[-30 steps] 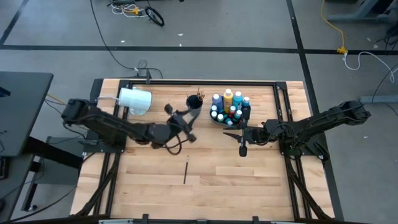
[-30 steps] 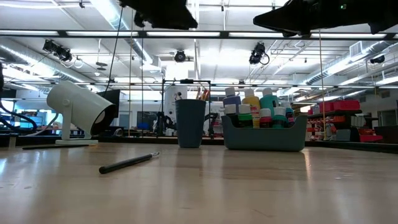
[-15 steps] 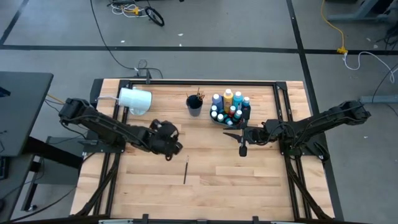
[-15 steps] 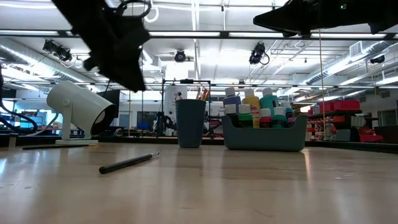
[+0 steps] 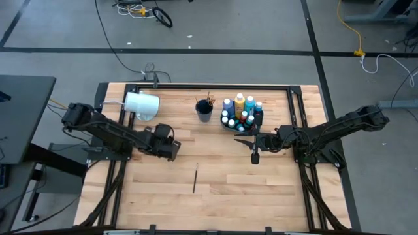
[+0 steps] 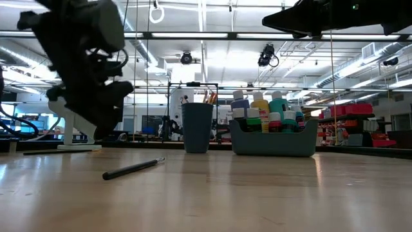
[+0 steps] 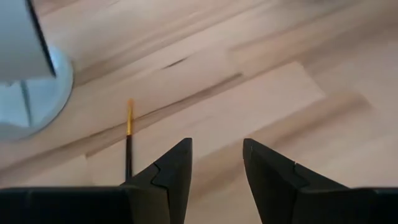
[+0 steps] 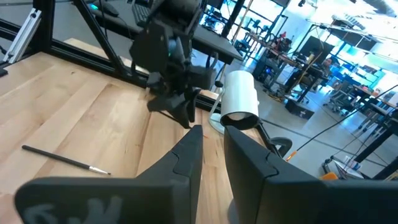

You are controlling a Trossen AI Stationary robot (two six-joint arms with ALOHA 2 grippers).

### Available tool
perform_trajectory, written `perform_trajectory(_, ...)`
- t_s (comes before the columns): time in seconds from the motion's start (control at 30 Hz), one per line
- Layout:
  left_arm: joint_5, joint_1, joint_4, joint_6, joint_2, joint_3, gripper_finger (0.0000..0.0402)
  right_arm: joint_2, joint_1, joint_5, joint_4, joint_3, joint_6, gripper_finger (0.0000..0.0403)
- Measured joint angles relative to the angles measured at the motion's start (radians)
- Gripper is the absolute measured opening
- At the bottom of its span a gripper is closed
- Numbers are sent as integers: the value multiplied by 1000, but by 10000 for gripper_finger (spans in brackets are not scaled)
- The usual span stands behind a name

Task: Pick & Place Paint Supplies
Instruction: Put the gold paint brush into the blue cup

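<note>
One thin dark paintbrush [image 5: 195,178] lies flat on the wooden table, also seen in the low view [image 6: 132,168]. A second brush [image 7: 129,149] with an orange band lies just outside one finger of my left gripper [image 7: 217,146]. That gripper [image 5: 168,145] hangs open, low over the table, left of the first brush, with nothing between its fingers. Several white-capped paint bottles [image 5: 240,112] stand in a dark caddy [image 6: 273,142]. More brushes stand in a dark cup [image 5: 204,109]. My right gripper [image 5: 248,141] waits near the caddy, open by a narrow gap, holding nothing.
A large white cylinder [image 5: 142,104] on a round base [image 7: 31,93] stands at the far left, close behind my left gripper. Bare wood stretches along the near half of the table [image 5: 248,196]. A black frame rail [image 5: 222,85] edges the table.
My left gripper has drawn away from the cup toward the table's left and near side. It has sunk from the top of the low view's frame to just over the table, rolling and tipping downward as it went. The gap between its fingers has not changed. The brush on the table has not moved.
</note>
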Motion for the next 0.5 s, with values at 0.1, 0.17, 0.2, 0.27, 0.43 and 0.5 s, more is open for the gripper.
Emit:
perform_trajectory(0.1, -25, 9, 24, -68, 0, -60, 153, 0, 0, 0, 0, 0, 0, 71)
perform_trajectory(0.17, -23, 16, 28, -91, 0, -92, 153, 0, 0, 0, 0, 0, 0, 71)
perform_trajectory(0.2, -25, 17, 35, -98, 0, -111, 153, 0, 0, 0, 0, 0, 0, 71)
perform_trajectory(0.27, -27, 20, 51, -118, 0, -143, 153, 0, 0, 0, 0, 0, 0, 71)
perform_trajectory(0.43, -29, 32, 77, -189, 0, -209, 153, 0, 0, 0, 0, 0, 0, 71)
perform_trajectory(0.5, -40, 36, 98, -203, 0, -233, 153, 0, 0, 0, 0, 0, 0, 71)
